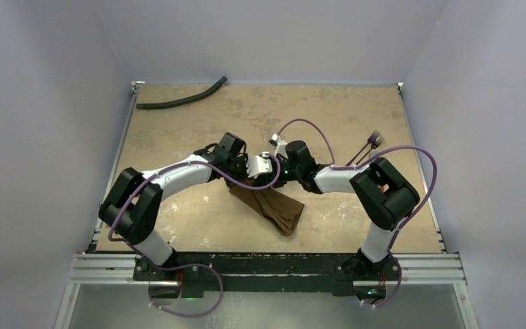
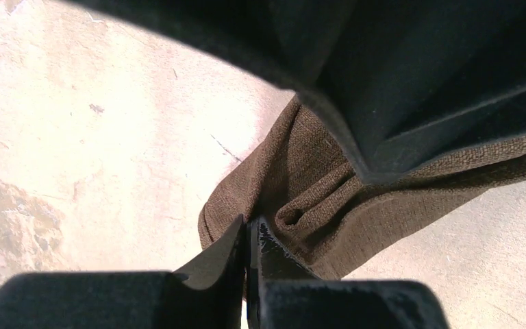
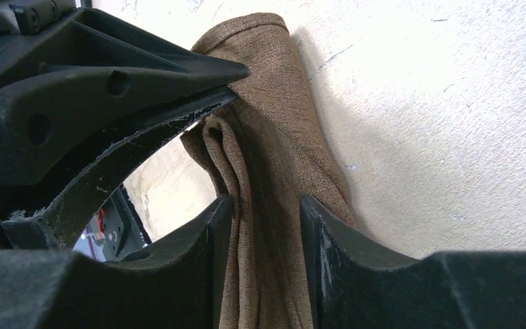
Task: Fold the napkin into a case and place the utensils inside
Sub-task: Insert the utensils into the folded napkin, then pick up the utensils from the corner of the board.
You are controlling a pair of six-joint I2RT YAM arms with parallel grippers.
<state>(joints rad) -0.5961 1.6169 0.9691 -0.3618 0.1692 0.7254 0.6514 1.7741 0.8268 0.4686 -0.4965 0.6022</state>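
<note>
Mid-fold, the left gripper (image 2: 248,232) pinches the bunched brown napkin (image 3: 274,89) while the right gripper (image 3: 264,214) straddles it, jaws half apart; the next move probably calls for regripping a corner and spreading it flat.

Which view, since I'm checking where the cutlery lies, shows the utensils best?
Top external: the utensils lie small and dark near the table's right edge. Both wrist views miss them, showing the napkin instead.
</note>
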